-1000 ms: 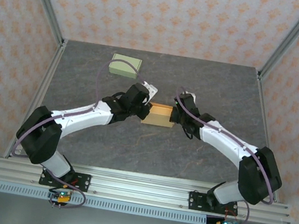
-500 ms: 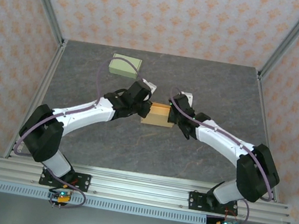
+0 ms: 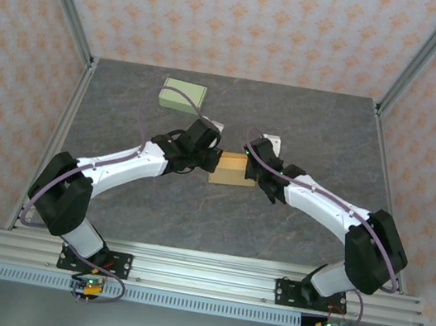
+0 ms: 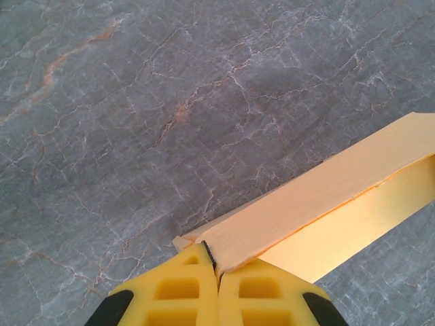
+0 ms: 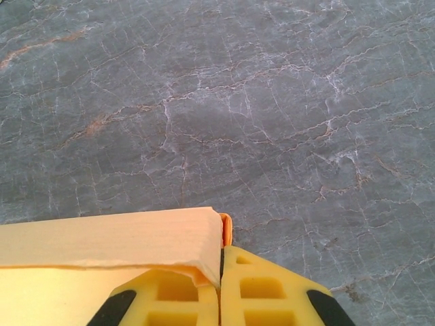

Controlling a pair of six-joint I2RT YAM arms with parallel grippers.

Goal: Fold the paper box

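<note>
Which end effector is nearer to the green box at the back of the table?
Left. The left end effector pinches the paper box at the end nearer the green box; the right end effector pinches the opposite end.

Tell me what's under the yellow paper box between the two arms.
Grey marbled table shows all around the paper box. The patch directly beneath is covered by the box itself, so anything there, or a gap, cannot be seen.
</note>
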